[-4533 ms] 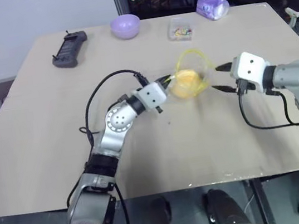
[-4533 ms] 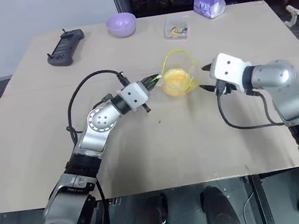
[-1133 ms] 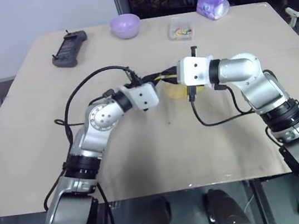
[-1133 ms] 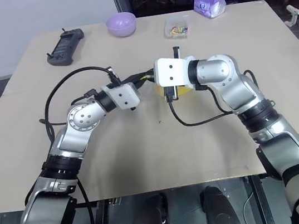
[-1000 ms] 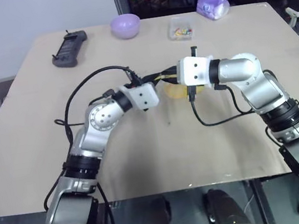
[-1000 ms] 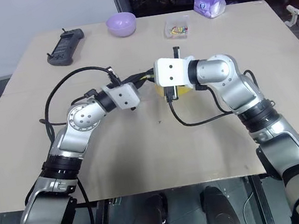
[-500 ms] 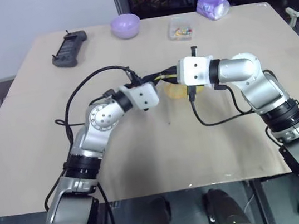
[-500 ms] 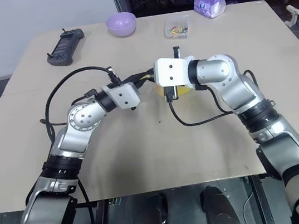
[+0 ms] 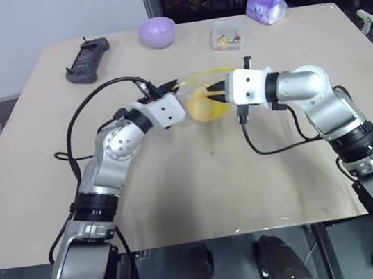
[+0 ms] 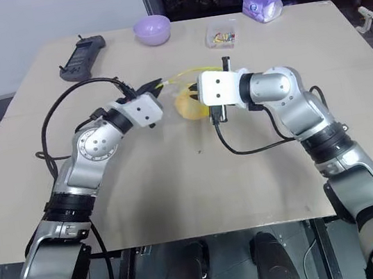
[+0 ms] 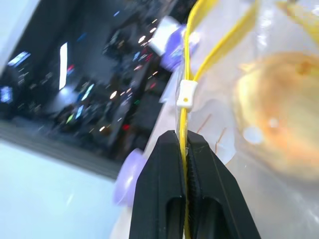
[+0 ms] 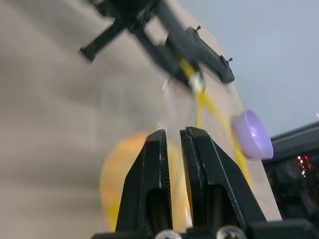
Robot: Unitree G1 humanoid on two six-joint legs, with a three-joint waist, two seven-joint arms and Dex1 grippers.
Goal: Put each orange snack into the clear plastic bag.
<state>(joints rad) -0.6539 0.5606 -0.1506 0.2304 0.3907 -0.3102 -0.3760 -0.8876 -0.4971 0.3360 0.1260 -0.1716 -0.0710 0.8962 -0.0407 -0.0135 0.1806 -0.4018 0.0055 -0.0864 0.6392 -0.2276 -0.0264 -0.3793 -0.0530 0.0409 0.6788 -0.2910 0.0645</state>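
Snack time on the table: the orange snack [image 9: 204, 106] is a round yellow-orange bun, and it sits inside the clear plastic bag [image 10: 190, 91]. The bag hangs up in the air between the two robot arms, over the middle of the table [image 9: 201, 193]. I think it is held up so the bun drops to the bottom and stays in.

The left gripper [image 9: 168, 86] has its two black fingers squeezed tight together. In the left wrist view they pinch the yellow strip [image 11: 185, 129] along the bag's edge, just below a little white slider [image 11: 184, 95]. That pinch holds one end of the bag's mouth.

The right gripper [image 9: 215, 94] comes in from the other side, and its black fingers are almost together too. In the right wrist view only a thin gap shows between them. They are right at the bag, near its yellow edge, and something thin like the plastic may be caught between them. I think they hold the bag, but I cannot be fully sure.

Each arm takes one side of the bag. My guess is that this keeps it steady, maybe to zip it along the strip.

Further back on the table are a lilac bowl [image 9: 157, 31], a small clear box [image 9: 225, 36] with bright bits, a purple tissue pack [image 9: 266, 7] and a black remote [image 9: 86, 60]. No other orange snack is on the table, so this job looks nearly done.
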